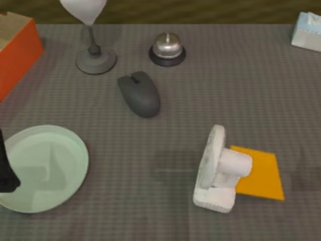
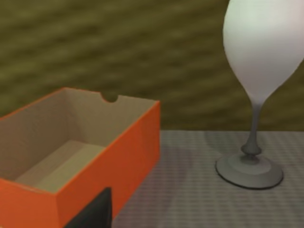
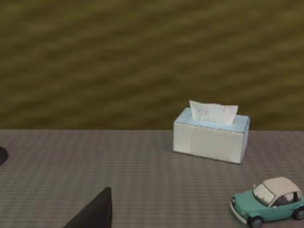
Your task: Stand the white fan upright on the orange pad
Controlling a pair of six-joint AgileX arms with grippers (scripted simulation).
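Note:
The white fan (image 1: 216,170) rests right of the table's middle, near the front. It stands upright: round grille head edge-on, motor housing pointing right, blocky base underneath. The orange pad (image 1: 261,174) lies flat just to its right, with the housing and base covering its left edge. My left gripper (image 1: 6,173) is parked at the far left edge over a green plate, far from the fan. A dark tip of my right gripper (image 3: 95,213) shows only in the right wrist view. No gripper holds anything.
A pale green plate (image 1: 60,145) lies front left. An orange-red open box (image 1: 17,52) stands back left beside a white-shaded lamp (image 1: 93,50). A bell (image 1: 167,47) and a dark mouse (image 1: 139,94) sit behind the fan. A tissue box (image 1: 307,31) and a toy car (image 3: 268,199) are on the right.

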